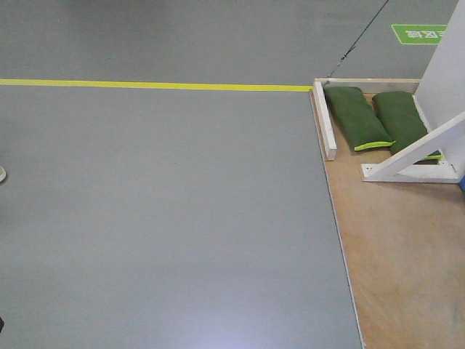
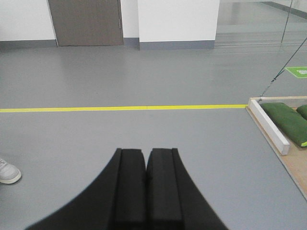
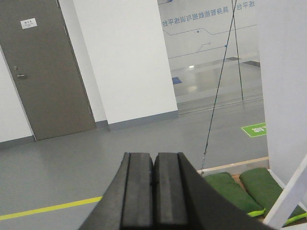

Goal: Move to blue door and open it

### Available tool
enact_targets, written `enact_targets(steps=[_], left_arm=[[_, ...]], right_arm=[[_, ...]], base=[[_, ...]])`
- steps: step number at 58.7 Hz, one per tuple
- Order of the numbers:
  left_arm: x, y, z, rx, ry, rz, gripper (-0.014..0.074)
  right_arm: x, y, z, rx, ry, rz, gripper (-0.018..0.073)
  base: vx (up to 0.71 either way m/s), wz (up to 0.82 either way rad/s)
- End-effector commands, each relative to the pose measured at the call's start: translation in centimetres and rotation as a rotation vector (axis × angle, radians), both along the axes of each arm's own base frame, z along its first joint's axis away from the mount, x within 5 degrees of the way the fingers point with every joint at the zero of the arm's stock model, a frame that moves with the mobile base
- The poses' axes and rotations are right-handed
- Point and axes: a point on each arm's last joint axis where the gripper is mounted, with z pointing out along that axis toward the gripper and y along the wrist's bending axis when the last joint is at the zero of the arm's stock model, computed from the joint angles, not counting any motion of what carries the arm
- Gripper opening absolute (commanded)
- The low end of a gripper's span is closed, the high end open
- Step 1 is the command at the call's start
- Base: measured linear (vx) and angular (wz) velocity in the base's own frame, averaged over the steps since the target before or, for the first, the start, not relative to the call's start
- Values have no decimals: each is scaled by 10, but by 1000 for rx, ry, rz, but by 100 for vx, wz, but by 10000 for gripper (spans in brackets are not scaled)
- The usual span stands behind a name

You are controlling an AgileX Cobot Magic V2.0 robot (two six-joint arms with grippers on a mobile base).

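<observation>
The blue door is almost wholly out of view. Only a tiny blue sliver (image 1: 463,186) shows at the front view's right edge, behind a white upright panel (image 1: 445,73), and I cannot tell if it belongs to the door. No handle of the blue door shows. My left gripper (image 2: 146,152) is shut with nothing between its black pads, hanging over grey floor. My right gripper (image 3: 153,155) is also shut and empty, pointing ahead, with the white upright panel (image 3: 283,81) on the right.
A plywood platform (image 1: 392,247) lies at the right with white frame braces (image 1: 421,149) and two green sandbags (image 1: 356,116) on it. A yellow floor line (image 1: 145,85) crosses ahead. A thin cable (image 3: 218,86) slants down to the platform corner. A shoe (image 2: 7,171) is at the left.
</observation>
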Motion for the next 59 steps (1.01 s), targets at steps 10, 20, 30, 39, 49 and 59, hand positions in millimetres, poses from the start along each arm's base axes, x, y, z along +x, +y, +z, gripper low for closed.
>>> enact_targets(steps=[10,20,30,39,49,59], left_arm=[[-1,-1,17,-7,-115,-11,73],[-1,-1,17,-7,-115,-11,73],[-1,-1,17,-7,-115,-11,73],[-1,-1,17,-7,-115,-11,73],[-1,-1,17,-7,-115,-11,73],[-1,-1,17,-7,-115,-11,73]], right_arm=[[22,-4,129,-26,-239,-19,12],[33,-6,197,-39,-436,-30,12],[33,-8,226,-52,-647,-55,12],[29,-19,233,-116,-748,-187,12],[19,-48,231,-244,-701,-521,12],[-1,-73,230,-351,-658,-857,12]], base=[[0,0],[0,0],[0,0],[0,0],[0,0],[0,0]])
